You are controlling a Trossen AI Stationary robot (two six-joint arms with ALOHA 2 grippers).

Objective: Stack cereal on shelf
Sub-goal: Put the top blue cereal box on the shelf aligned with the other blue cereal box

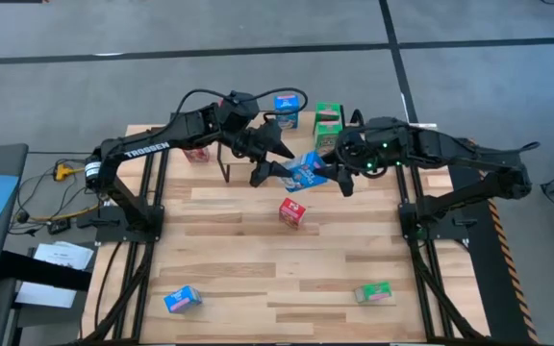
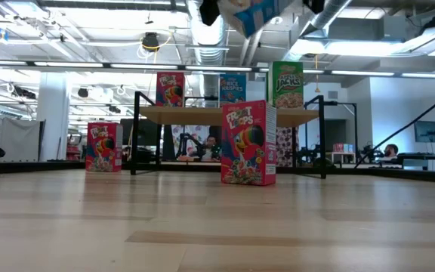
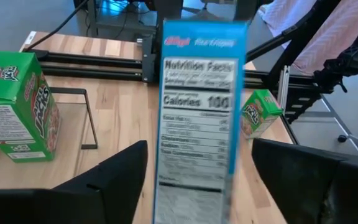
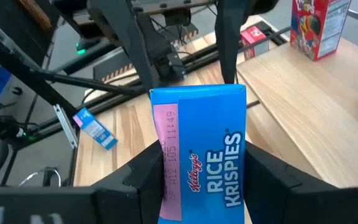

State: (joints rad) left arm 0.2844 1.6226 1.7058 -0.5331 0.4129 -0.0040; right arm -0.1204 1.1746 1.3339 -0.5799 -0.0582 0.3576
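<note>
Spreading across the middle and lower part of the high view, the slatted wooden table (image 1: pixel 258 279) is seen with both dark arms drawn together over its far middle, close to the shelf (image 2: pixel 225 113), a low light-wood board on black wire legs on which a red, a blue and a green box already stand upright. Smaller boxes are scattered about: a red box (image 1: pixel 292 212) stands near the table's centre, a blue box (image 1: pixel 182 300) and a green box (image 1: pixel 373 292) lie toward the near edge, and another red box (image 1: pixel 196 152) stands by the shelf's left end. The task's thing at this moment, a blue cereal box (image 1: pixel 306 172), is held in the air between the two grippers, just in front of the shelf. It is clamped by the right gripper (image 4: pixel 204 168), whose dark fingers are pressed against its two broad faces in the right wrist view. The left gripper (image 3: pixel 197 180) is set around the same box from the opposite side; its fingers stand apart, with a sliver of gap visible on each side of the nutrition panel, so no grip by it is seen yet. The box's long axis runs up and down in the left wrist view, and the two grippers face each other across the box. A handover from right to left is judged to be under way, and it turns on the left fingers meeting the box's sides squarely.
</note>
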